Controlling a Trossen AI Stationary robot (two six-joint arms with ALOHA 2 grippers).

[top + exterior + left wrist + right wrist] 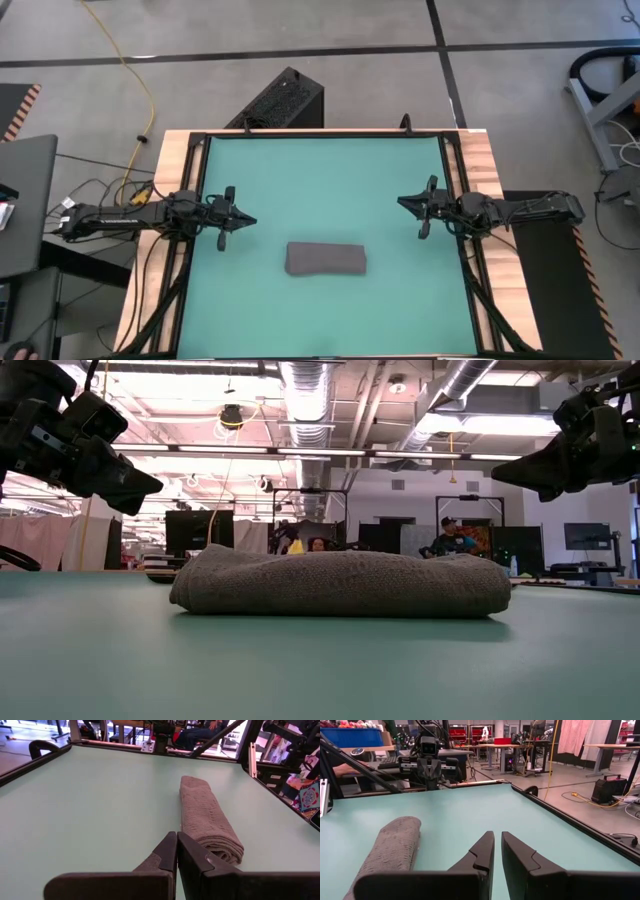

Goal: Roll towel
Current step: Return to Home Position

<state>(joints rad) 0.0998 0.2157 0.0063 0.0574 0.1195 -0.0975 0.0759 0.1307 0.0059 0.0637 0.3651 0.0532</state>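
The dark grey towel [326, 259] lies rolled into a short thick bundle on the green table, a little nearer the near edge than the middle; it rests on its underside in the low view [340, 582]. It also shows in the left wrist view [207, 815] and the right wrist view [390, 850]. My left gripper [246, 219] hovers shut at the table's left side, above the surface and apart from the towel. My right gripper [404, 202] hovers slightly open at the table's right side, also apart from it. No white tag shows.
The green table [320, 170] has a dark raised frame around it, with wooden boards at the left and right. A black box [283, 100] stands beyond the far edge. People sit at desks in the room behind, as the low view shows.
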